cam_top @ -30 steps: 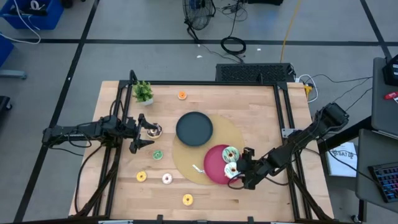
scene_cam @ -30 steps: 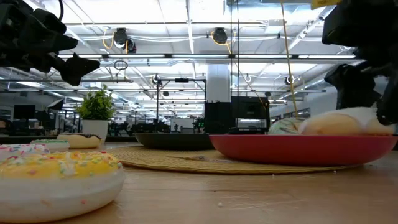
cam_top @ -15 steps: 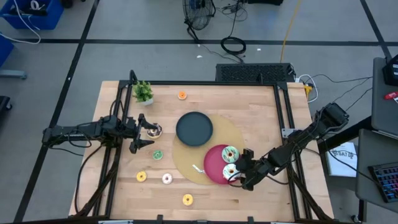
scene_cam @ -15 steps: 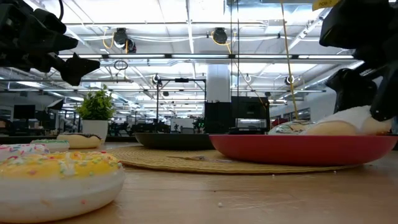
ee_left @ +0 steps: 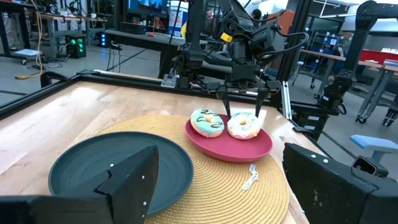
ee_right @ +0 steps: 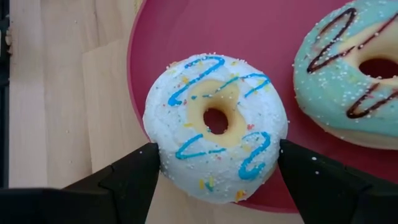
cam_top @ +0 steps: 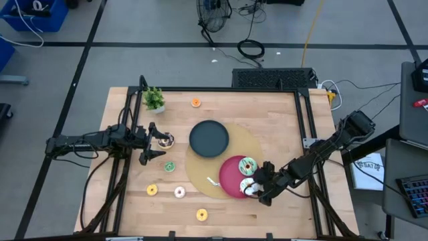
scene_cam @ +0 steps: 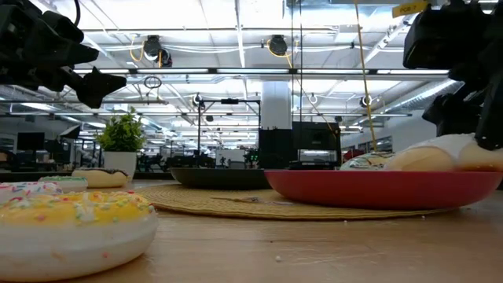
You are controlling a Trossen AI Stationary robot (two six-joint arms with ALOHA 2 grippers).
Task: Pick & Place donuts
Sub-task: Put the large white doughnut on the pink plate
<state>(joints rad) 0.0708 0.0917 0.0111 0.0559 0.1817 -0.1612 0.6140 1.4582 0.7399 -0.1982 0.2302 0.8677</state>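
The white donut lies on the red plate at its edge, beside the mint donut. The right end effector straddles it, fingers spread, apparently about to grip; next comes closing on the donut. The left end effector hangs spread over the brown donut. Contact between fingers and icing is hard to judge.

Two donuts on right plate, near-right of centre plate; plant far left.
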